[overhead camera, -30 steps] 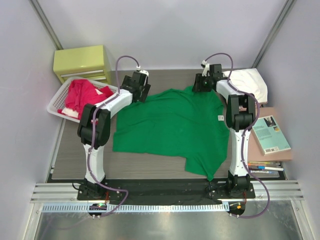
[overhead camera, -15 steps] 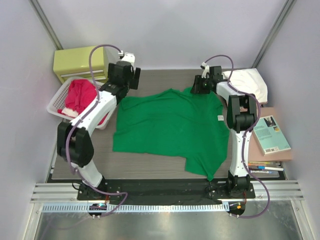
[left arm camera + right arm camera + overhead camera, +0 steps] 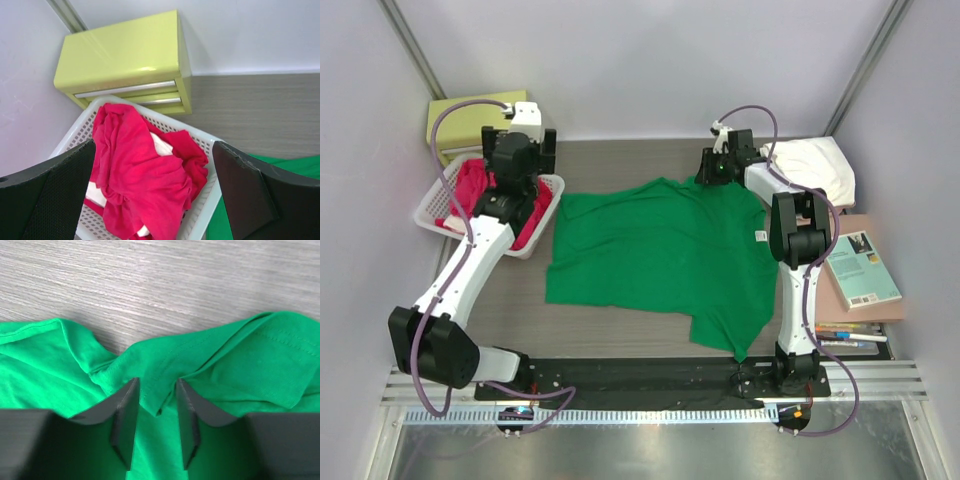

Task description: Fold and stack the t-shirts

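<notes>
A bright green t-shirt [image 3: 660, 250] lies spread on the table, its white neck label [image 3: 761, 236] near the right arm. My right gripper [image 3: 712, 170] is down at its far edge. In the right wrist view my right gripper [image 3: 157, 382] has its jaws a narrow gap apart, straddling a raised fold of the green t-shirt [image 3: 160, 375]. My left gripper [image 3: 520, 150] hovers wide open over the white basket [image 3: 425, 215]. A crumpled red t-shirt [image 3: 135, 175] with white cloth under it lies there, and nothing is between the fingers [image 3: 154, 145]. A folded white t-shirt [image 3: 815, 165] sits at the far right.
A yellow-green drawer box [image 3: 460, 125] stands behind the basket, against the back-left corner. A teal book [image 3: 860, 268] on a brown board and some pens [image 3: 850, 335] lie right of the right arm. Walls close in on three sides.
The left arm swung left, off the green shirt's far-left corner, and now hangs over the basket. The right gripper's jaws narrowed around the shirt fold.
</notes>
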Controlling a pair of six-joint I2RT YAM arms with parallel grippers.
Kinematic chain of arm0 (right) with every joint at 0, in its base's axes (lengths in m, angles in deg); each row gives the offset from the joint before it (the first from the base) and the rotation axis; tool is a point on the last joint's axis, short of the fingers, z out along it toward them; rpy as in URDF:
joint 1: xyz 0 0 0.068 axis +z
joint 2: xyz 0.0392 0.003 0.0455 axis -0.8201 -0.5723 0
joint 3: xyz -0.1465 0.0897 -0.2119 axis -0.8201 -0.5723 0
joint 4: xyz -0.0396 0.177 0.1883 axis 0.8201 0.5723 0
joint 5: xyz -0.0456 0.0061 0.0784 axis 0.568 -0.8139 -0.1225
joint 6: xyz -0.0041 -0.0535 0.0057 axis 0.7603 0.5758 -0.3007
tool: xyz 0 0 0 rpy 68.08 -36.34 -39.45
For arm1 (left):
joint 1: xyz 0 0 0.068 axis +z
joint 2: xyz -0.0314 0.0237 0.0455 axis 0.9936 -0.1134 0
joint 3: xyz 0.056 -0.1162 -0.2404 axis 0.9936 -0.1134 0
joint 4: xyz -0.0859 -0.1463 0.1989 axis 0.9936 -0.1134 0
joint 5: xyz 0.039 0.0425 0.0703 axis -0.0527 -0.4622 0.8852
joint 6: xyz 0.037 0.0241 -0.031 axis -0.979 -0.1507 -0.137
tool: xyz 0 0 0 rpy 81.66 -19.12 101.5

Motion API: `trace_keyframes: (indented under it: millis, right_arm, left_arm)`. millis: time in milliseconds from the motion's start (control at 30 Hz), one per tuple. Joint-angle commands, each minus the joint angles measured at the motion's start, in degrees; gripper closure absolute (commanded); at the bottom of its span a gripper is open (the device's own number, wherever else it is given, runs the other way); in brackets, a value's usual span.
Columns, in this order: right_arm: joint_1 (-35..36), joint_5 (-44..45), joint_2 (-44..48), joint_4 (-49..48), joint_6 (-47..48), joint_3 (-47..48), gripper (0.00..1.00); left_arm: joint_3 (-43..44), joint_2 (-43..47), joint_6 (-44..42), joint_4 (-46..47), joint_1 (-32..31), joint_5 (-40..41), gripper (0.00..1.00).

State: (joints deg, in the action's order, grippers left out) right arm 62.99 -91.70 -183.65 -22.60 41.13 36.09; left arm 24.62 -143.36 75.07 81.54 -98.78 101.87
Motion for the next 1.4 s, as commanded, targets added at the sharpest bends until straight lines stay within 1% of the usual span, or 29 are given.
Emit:
trace_keyframes:
  millis: [0, 100, 233, 267, 300, 367, 400, 467, 667, 733, 833, 867, 1000, 1067, 1233, 1367]
  right_arm:
    - [0.3, 1.6, 1.6, -1.2, 0.2, 2.9, 0.63]
    - [0.3, 1.8, 1.1, -0.9, 0.3, 3.1, 0.63]
    - [0.3, -0.3, 0.3, -0.8, -0.3, 2.2, 0.62]
    - [0.3, -1.0, 0.2, -0.9, -0.5, 1.6, 0.59]
    - [0.2, -1.8, 0.1, -1.0, -0.7, 1.2, 0.53]
    - [0.4, -2.4, -0.1, -1.4, -0.9, 0.8, 0.49]
    - [0.4, -2.6, -0.3, -1.6, -0.8, 0.4, 0.45]
    - [0.7, -2.4, -1.1, -1.6, -0.8, 0.8, 0.42]
    - [1.0, -2.3, -3.4, -1.5, -1.6, 2.5, 0.42]
    - [1.1, -1.9, -4.1, -1.6, -1.6, 2.6, 0.47]
    - [1.2, -1.7, -4.9, -1.6, -2.0, 3.2, 0.79]
    - [1.3, -1.6, -5.0, -1.6, -2.0, 3.1, 0.99]
    - [1.8, -1.1, -3.3, -1.9, -1.1, 0.8, 0.99]
    - [2.1, 0.5, -0.5, -3.1, 0.4, -1.7, 0.99]
    - [2.2, 1.7, 4.7, -3.0, 1.9, -3.5, 0.99]
    - [2.2, 2.6, 11.1, -1.9, 2.9, -5.5, 0.99]
  left_arm:
    - [-1.7, -0.4, -0.4, 2.0, 0.4, 0.4, 0.0]
    - [-1.2, -0.5, -0.3, 1.7, 0.7, 0.2, 0.0]
    - [-0.9, -0.2, -0.7, 1.6, 1.4, -0.2, 0.0]
    - [-0.9, -0.2, -0.8, 1.5, 1.5, -0.3, 0.0]
    - [-1.1, -0.2, -0.7, 1.5, 1.7, -0.3, 0.0]
    - [-1.2, -0.4, -0.8, 1.4, 2.0, -0.4, 0.0]
    - [-1.4, -0.5, -0.6, 1.4, 2.2, -0.4, 0.0]
    - [-1.5, -1.1, -0.4, 1.4, 2.6, -0.5, 0.0]
    - [-0.6, -1.9, -0.2, 1.2, 3.6, -0.9, 0.0]
    - [-0.5, -1.9, -0.2, 1.1, 3.8, -1.2, 0.0]
    - [-0.5, -1.9, -0.3, 1.0, 4.0, -1.3, 0.0]
    - [-0.7, -2.1, -0.3, 1.0, 4.1, -1.4, 0.0]
    - [-0.9, -2.5, -0.2, 0.9, 4.5, -1.7, 0.0]
    - [-0.9, -2.6, 0.0, 0.9, 4.5, -1.7, 0.0]
    - [-1.3, -4.3, 1.2, -0.1, 4.5, -3.0, 0.0]
    - [-3.3, -6.4, 4.7, -3.3, 4.5, -6.1, 0.0]
